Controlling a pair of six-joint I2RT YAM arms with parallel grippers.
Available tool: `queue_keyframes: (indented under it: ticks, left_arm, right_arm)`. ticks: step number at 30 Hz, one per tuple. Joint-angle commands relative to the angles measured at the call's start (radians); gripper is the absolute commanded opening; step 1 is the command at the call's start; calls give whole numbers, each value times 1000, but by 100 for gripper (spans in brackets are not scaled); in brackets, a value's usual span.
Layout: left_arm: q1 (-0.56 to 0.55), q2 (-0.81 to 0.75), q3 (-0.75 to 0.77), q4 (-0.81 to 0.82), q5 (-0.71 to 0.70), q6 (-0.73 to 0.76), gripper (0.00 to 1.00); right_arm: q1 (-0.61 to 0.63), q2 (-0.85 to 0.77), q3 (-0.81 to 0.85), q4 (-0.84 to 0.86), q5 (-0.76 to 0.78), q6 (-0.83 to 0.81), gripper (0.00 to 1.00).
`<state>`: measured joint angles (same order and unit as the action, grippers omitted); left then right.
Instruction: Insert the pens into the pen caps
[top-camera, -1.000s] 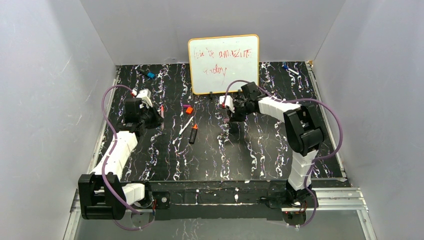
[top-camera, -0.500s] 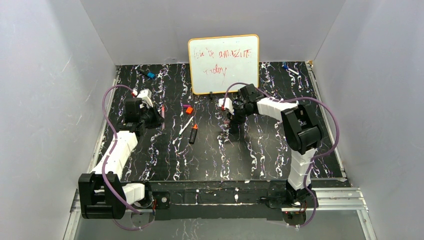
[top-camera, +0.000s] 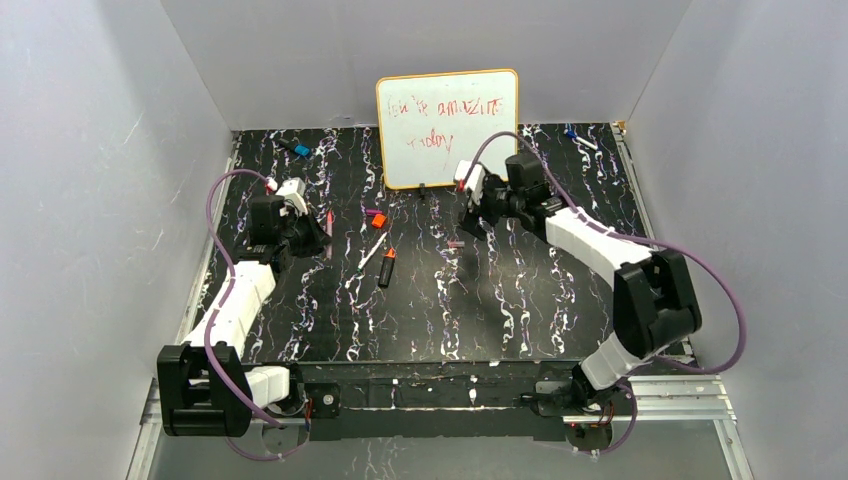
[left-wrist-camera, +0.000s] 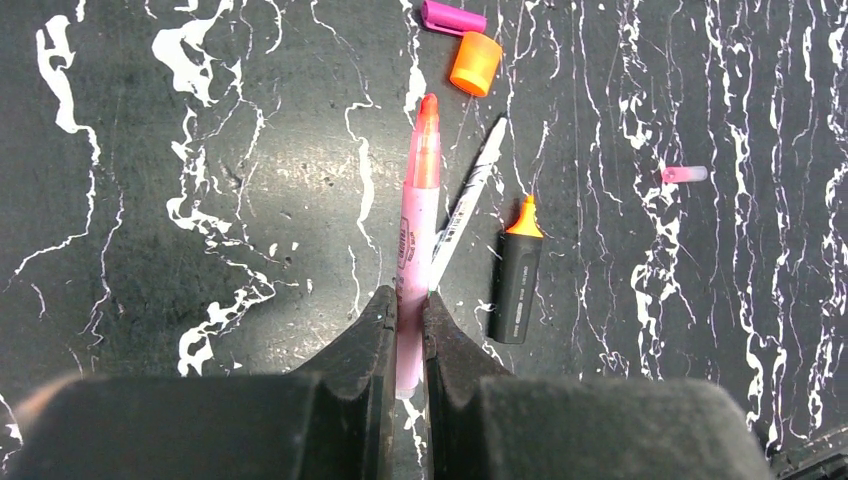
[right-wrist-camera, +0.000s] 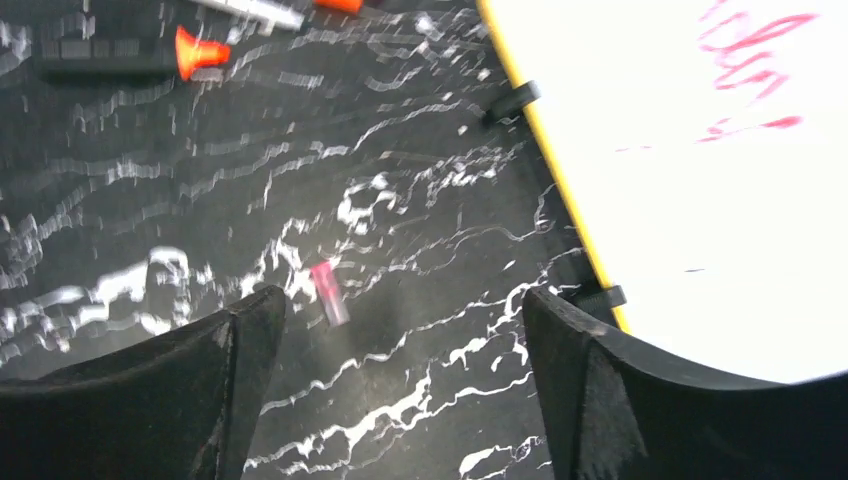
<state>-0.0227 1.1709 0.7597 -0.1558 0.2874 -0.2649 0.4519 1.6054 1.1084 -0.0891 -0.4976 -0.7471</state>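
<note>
Pink cap is lying loose on the table, under my right gripper and nearer its left finger. Those jaws are standing wide, gripping nothing. Its long axis seems to be running left-right across the scene, though blur is making that uncertain. My left gripper is clamping the pink pen by its barrel, well apart to the left, tip pointing away from my fingers.
</note>
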Motion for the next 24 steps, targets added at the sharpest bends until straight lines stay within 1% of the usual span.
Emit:
queue_keyframes:
  ticks: [1, 3, 5, 6, 8, 10, 12, 13, 15, 16, 18, 20, 22, 24]
  left_arm:
    - [-25, -2, 4, 15, 63, 30, 0]
    - [-57, 9, 27, 13, 80, 55, 0]
    - [-84, 19, 47, 10, 100, 76, 0]
    - [-98, 25, 59, 8, 106, 87, 0]
    - [-124, 27, 80, 5, 110, 112, 0]
    - [-145, 25, 97, 5, 103, 141, 0]
    - [-152, 14, 106, 13, 88, 164, 0]
    - [-152, 4, 106, 20, 80, 173, 0]
    - [-152, -19, 93, 42, 71, 180, 0]
    - [-152, -29, 82, 53, 82, 182, 0]
    - [-153, -51, 58, 92, 116, 164, 0]
    - [-152, -53, 41, 141, 166, 124, 0]
    - [-153, -25, 44, 187, 247, 71, 0]
    - [-154, 19, 52, 236, 343, 12, 0]
  right_arm:
    - [11, -62, -19, 243, 71, 494, 99]
    - [26, -39, 28, 225, 157, 689, 99]
    - [28, 34, 152, 108, 209, 883, 99]
    - [29, 77, 225, 19, 213, 964, 99]
    - [28, 156, 326, -60, 210, 1149, 99]
    - [25, 177, 323, -45, 204, 1378, 99]
    - [22, 172, 255, 30, 205, 1619, 99]
    - [23, 169, 231, 39, 217, 1720, 99]
    - [25, 161, 188, 35, 249, 1892, 99]
    - [26, 156, 166, 61, 250, 1948, 99]
    - [49, 137, 113, 203, 233, 1969, 97]
    - [84, 115, 73, 353, 214, 1893, 95]
    - [120, 88, 11, 523, 187, 1810, 90]
    - [153, 60, -53, 687, 169, 1739, 87]
